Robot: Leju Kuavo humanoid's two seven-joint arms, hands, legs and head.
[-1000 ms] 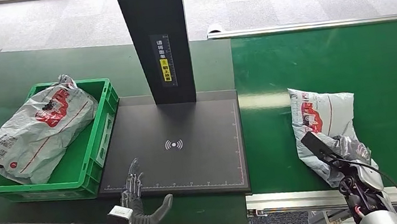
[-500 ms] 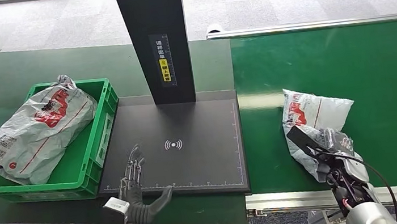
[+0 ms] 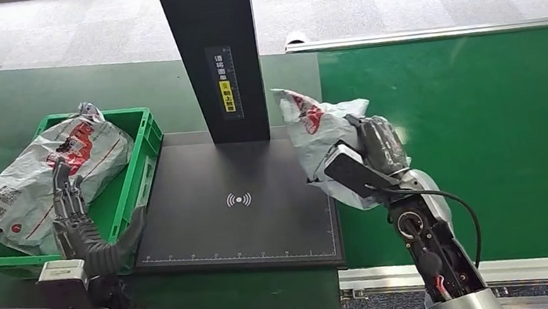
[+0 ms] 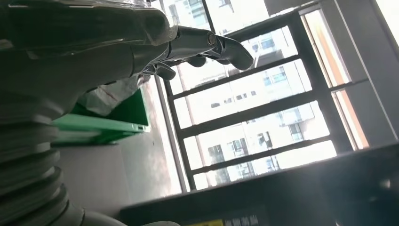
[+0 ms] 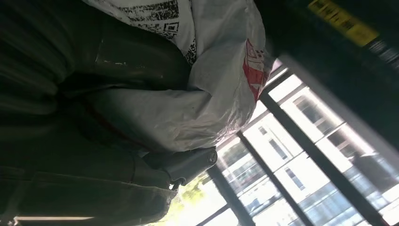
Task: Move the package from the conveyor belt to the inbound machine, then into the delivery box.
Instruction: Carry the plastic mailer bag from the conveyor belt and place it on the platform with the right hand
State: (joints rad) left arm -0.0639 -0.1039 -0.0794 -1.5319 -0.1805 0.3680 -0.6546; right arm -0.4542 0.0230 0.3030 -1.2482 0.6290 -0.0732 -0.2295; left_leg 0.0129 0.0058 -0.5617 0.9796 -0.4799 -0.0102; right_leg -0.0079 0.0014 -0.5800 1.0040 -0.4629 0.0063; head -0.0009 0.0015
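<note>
A grey and white mail package (image 3: pixel 317 129) with red print hangs in the air over the right edge of the black inbound machine's plate (image 3: pixel 238 206). My right hand (image 3: pixel 377 150) grips it from the conveyor side, and the package (image 5: pixel 207 84) bulges out of the hand (image 5: pixel 117 155) in the right wrist view. The green conveyor belt (image 3: pixel 487 120) lies to the right. My left hand (image 3: pixel 78 226) is raised with fingers spread and holds nothing, in front of the green delivery box (image 3: pixel 136 183). That hand (image 4: pixel 155 42) is spread in the left wrist view too.
Another grey package (image 3: pixel 45 178) lies in the delivery box. The machine's black post (image 3: pixel 215 51) with a yellow label rises behind the plate, close to the held package. The belt's metal rail (image 3: pixel 467 273) runs along the near edge.
My right hand has lifted the package off the belt and carried it left and up to the plate's edge. My left hand has risen and moved left, from the plate's front to the box.
</note>
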